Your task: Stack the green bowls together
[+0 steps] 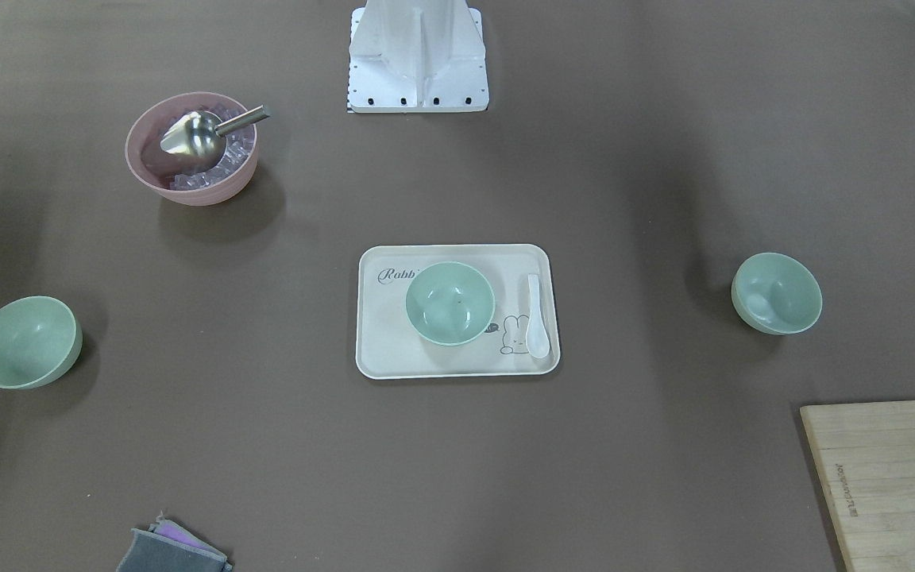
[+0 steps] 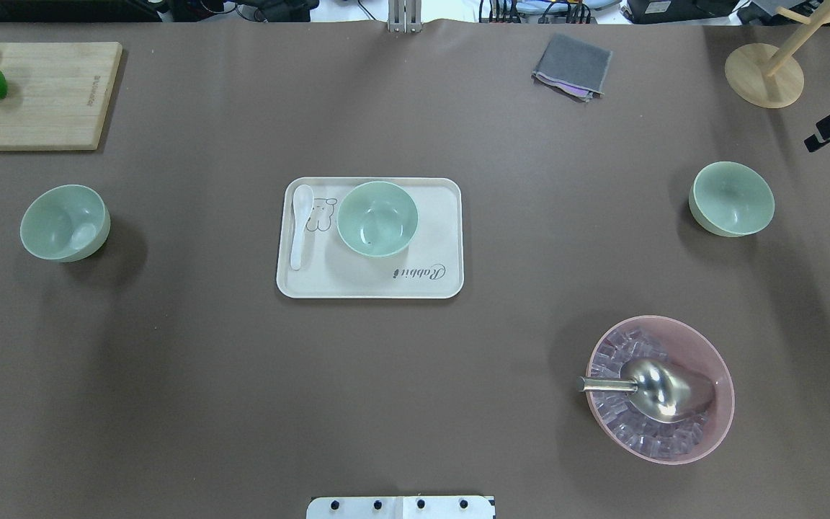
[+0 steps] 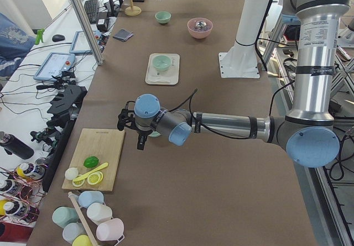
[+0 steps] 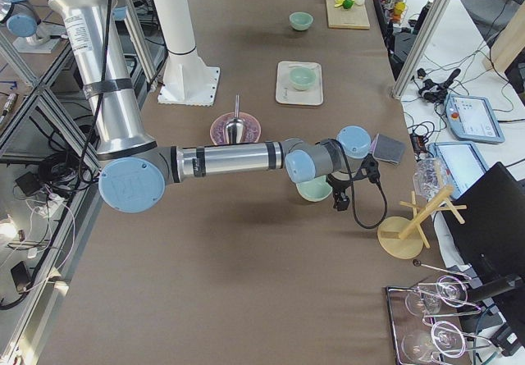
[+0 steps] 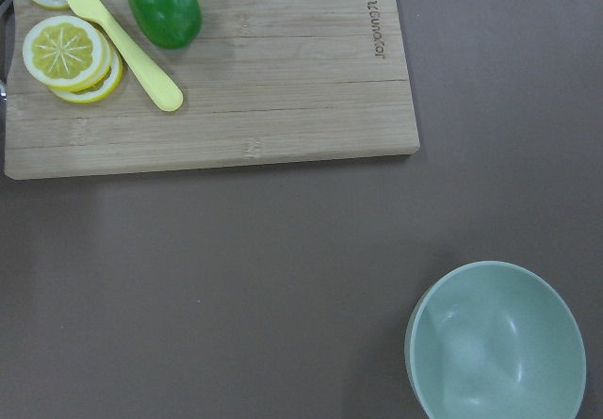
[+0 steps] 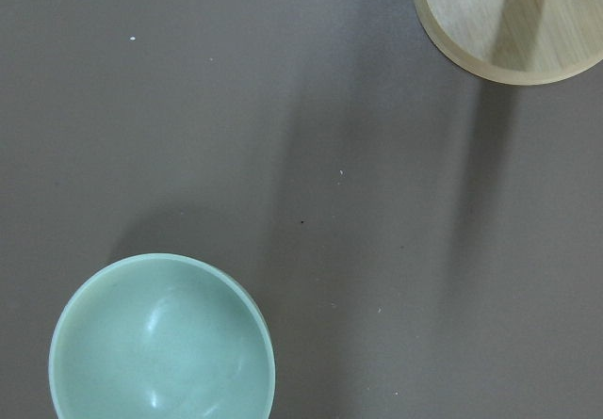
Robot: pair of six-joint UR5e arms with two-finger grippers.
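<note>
Left gripper point(image 3: 138, 138) and right gripper point(image 4: 339, 201) hang above opposite ends of the table point(image 2: 415, 404), and both stand fully open. Near the board point(image 2: 47, 101) sits the left bowl point(image 2: 64, 222), on the central tray point(image 2: 386, 277) the middle bowl point(image 2: 377, 218), and beyond the pink bowl point(image 2: 717, 425) the right bowl point(image 2: 731, 197), all three open side up and well apart; a spoon point(image 2: 300, 225) lies on the tray beside the middle bowl.

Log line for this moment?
stack: not started | middle bowl: on tray | left bowl, right bowl: on table | left gripper: near left bowl, open | right gripper: near right bowl, open
</note>
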